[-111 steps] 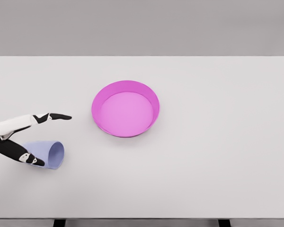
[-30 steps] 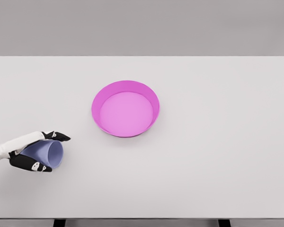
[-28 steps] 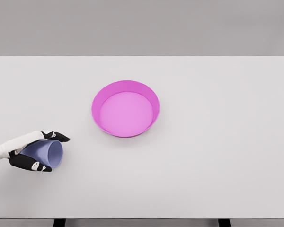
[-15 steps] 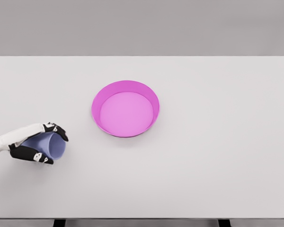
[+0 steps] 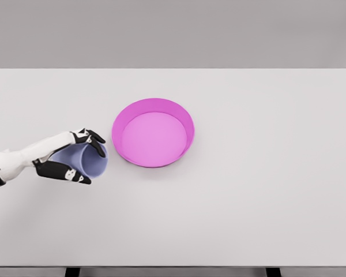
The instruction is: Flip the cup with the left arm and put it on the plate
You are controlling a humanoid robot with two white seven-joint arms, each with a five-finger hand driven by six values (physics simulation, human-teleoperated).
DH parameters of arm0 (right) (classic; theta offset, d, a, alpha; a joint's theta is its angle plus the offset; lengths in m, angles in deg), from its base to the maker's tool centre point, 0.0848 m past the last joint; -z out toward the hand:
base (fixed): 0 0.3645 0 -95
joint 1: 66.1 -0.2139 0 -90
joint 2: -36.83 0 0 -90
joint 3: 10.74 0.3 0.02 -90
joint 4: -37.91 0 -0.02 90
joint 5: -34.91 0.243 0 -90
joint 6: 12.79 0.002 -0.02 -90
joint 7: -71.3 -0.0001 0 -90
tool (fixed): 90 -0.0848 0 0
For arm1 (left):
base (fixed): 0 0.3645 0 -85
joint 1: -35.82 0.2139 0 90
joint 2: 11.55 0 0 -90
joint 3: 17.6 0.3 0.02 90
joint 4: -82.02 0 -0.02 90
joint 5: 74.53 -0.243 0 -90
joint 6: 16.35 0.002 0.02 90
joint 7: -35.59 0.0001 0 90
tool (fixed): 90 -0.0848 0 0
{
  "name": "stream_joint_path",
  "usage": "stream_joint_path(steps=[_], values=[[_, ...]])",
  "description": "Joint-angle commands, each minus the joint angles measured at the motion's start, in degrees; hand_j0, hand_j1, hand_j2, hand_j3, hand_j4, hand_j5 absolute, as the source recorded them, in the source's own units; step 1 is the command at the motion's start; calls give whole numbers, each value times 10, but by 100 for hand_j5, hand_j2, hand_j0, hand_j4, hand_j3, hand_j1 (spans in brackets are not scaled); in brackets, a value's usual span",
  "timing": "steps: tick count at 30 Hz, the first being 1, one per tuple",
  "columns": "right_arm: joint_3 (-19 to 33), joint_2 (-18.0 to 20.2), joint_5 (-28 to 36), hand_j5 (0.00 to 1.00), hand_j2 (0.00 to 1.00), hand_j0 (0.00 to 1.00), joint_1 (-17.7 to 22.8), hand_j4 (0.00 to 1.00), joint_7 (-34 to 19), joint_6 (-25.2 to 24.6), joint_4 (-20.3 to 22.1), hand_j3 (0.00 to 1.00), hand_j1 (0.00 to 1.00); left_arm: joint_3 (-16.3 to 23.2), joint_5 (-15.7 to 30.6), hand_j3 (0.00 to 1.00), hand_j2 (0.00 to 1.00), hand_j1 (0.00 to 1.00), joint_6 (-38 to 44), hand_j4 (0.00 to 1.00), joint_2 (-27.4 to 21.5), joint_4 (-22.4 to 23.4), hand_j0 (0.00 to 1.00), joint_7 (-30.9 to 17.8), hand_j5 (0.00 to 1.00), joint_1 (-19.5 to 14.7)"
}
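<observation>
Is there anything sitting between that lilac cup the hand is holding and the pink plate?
No. In the head view, only a short strip of bare white table separates the cup, held in the left hand, from the plate.

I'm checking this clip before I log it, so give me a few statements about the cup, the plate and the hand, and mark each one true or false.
1. The left hand has its fingers closed around the lavender cup. True.
2. The cup is already standing on the pink plate. False: it is held to the left of the plate, and nothing lies in the plate.
3. The cup's open mouth faces roughly toward the plate. True.
4. The right hand is reaching over the plate. False: the right arm is not in view.
5. The plate sits at the far right edge of the white table. False: it is near the middle, slightly left.
</observation>
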State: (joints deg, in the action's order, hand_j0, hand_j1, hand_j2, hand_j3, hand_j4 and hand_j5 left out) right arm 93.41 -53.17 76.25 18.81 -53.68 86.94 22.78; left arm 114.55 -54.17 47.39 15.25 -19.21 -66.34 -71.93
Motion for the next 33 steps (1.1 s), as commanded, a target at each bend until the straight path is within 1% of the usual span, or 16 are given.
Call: stream_joint_path(steps=[1,4,7,10,11,13,17,21,25,27,29,31,33], values=[[0,0,0,100,100,100,0,100,0,0,0,100,100,0,5,48,48,48,-12,48,20,0,48,0,48,-3],[0,0,0,100,100,100,0,100,0,0,0,100,100,0,7,48,48,48,-34,48,28,0,48,0,48,-11],[0,0,0,100,100,100,1,100,0,0,0,100,100,0,20,49,49,49,-40,49,49,0,49,1,49,-21],[0,0,0,100,100,100,1,100,0,0,0,100,100,0,50,48,48,48,-57,48,54,0,48,1,48,-36],[0,0,0,100,100,100,0,100,0,0,0,100,100,0,58,48,48,48,-58,48,67,0,48,0,48,-39],[0,0,0,100,100,100,0,100,0,0,0,100,100,0,72,48,48,48,-58,48,78,0,48,0,48,-47],[0,0,0,100,100,100,0,100,0,0,0,100,100,1,98,48,48,48,-57,48,102,0,48,0,48,-67],[0,0,0,100,100,100,1,100,0,0,0,100,100,2,113,48,48,48,-56,48,126,1,48,-1,48,-76],[0,0,0,100,100,100,0,100,0,0,0,100,100,2,130,48,48,48,-48,48,161,1,48,0,48,-80],[0,0,0,100,100,100,0,100,0,0,0,100,100,4,135,48,48,48,-45,48,175,1,48,0,48,-87],[0,0,0,100,100,100,0,100,0,0,0,100,100,4,142,48,48,48,-34,48,186,1,48,0,48,-88],[0,0,0,100,100,100,0,100,0,0,0,100,100,3,142,49,49,49,-6,49,212,1,49,0,49,-89],[0,0,0,100,100,100,0,100,0,0,0,100,100,3,143,50,50,50,10,50,222,2,50,1,50,-91]])
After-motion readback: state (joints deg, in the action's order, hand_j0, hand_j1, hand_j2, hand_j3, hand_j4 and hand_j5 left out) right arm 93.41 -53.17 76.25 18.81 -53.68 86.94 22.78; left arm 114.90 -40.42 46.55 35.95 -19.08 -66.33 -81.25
